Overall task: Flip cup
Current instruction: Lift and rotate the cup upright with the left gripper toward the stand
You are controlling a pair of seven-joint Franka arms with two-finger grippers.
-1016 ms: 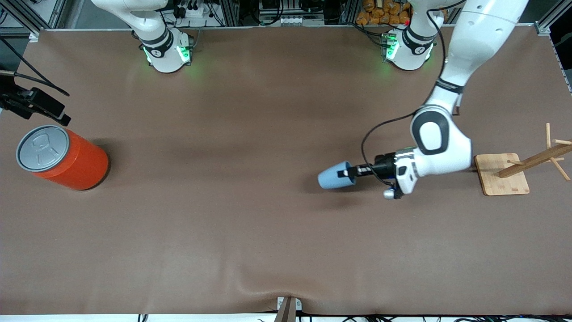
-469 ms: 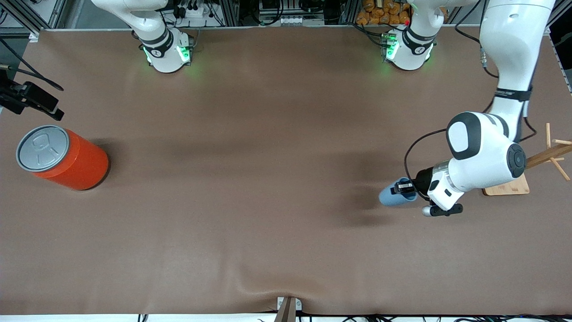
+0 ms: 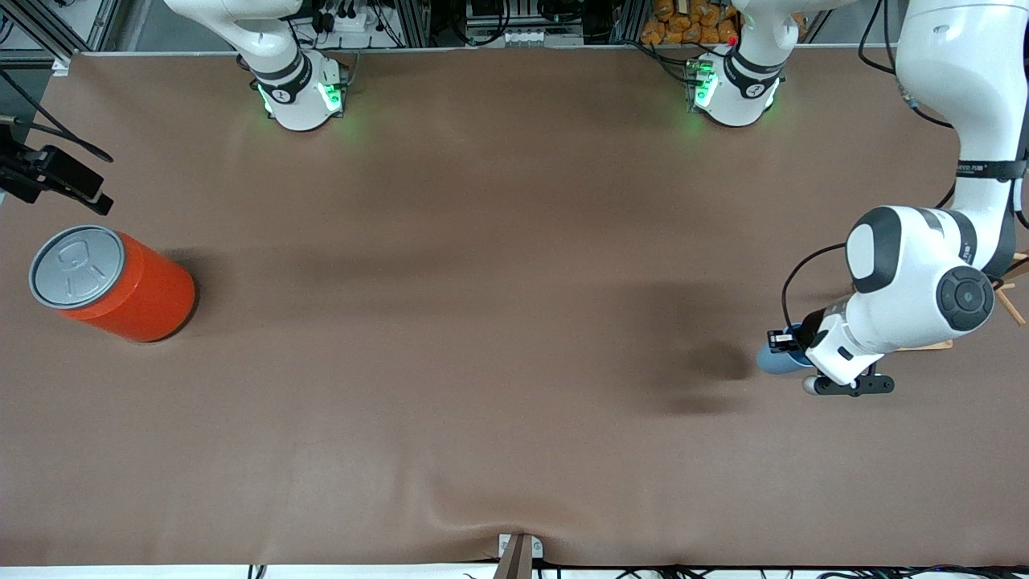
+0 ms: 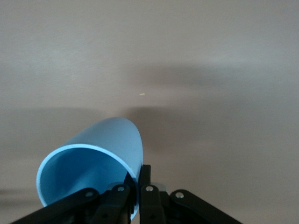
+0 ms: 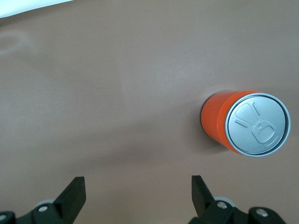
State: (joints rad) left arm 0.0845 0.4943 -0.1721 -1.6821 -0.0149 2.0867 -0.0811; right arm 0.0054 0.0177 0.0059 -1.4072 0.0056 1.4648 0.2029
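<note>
My left gripper (image 3: 781, 342) is shut on the rim of the light-blue cup (image 3: 773, 359), one finger inside and one outside. It holds the cup on its side in the air, over the table beside the wooden rack. In the left wrist view the cup (image 4: 100, 151) shows its darker blue inside, with the left gripper (image 4: 138, 184) pinching the wall. My right gripper (image 3: 60, 181) is open and empty, over the table's edge at the right arm's end, near the orange can; it also shows in the right wrist view (image 5: 138, 196).
A large orange can with a grey lid (image 3: 112, 283) stands at the right arm's end; it also shows in the right wrist view (image 5: 245, 122). A wooden peg rack (image 3: 1009, 299) at the left arm's end is mostly hidden by the left arm. A brown mat (image 3: 482, 322) covers the table.
My left arm has carried the cup from the table's middle toward the left arm's end, close to the wooden rack. The right gripper has shifted slightly.
</note>
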